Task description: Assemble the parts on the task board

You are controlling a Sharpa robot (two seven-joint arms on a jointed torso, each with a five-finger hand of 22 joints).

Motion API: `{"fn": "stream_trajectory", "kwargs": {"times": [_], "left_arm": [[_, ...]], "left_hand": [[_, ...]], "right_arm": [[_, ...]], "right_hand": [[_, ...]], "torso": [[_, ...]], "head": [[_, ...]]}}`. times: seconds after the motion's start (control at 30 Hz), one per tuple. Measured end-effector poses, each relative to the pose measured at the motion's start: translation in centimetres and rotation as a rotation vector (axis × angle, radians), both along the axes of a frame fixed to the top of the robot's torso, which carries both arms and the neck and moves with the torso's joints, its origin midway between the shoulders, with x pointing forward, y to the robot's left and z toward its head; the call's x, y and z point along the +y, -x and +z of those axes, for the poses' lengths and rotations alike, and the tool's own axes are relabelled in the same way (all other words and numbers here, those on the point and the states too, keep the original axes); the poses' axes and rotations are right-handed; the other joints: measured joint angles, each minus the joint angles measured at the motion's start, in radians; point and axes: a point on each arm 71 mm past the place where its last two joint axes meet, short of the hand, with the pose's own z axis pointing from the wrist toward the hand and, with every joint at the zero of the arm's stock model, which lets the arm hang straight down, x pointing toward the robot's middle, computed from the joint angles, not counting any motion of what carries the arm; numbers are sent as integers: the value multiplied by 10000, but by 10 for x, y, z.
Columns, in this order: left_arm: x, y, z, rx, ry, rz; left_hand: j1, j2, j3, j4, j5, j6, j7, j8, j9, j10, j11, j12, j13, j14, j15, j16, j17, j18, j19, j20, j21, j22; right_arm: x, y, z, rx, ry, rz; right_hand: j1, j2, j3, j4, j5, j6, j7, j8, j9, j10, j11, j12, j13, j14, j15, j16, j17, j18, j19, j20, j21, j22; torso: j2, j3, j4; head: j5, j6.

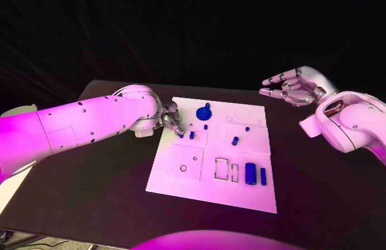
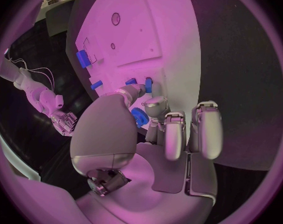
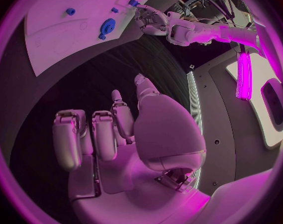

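The white task board lies in the middle of the black table. A round blue part sits near its far edge, small blue parts near the middle, and a blue cylinder with a thin blue bar on the near right. My left hand hovers at the board's left edge, thumb and forefinger pinching a small blue part. The round part shows between its fingers. My right hand hangs raised beyond the far right corner, fingers apart, holding nothing.
Outlined slots and a small round hole mark the board's near half. Bare black table surrounds the board on both sides. From the right wrist, the board and my left hand appear far off.
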Motion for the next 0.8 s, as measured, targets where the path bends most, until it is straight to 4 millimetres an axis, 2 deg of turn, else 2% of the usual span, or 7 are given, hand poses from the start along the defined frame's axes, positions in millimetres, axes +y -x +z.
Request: {"fn": "stream_trajectory", "kwargs": {"times": [0.8], "left_arm": [[-2, -1, 0, 111, -181, -69]], "left_hand": [[-64, 0, 13, -12, -10, 17, 18, -3, -22, 17, 14, 0, 17, 0, 0, 0, 0, -1, 0, 0, -4, 0]], "right_arm": [[0, 1, 0, 7, -1, 16]], "right_hand": [[0, 0, -58, 1, 0, 0, 0, 0, 0, 0, 0, 0, 0, 0, 0, 0, -3, 0, 0, 0, 0, -3]], "torso": [[-3, 15, -6]], "head": [[35, -32]]}}
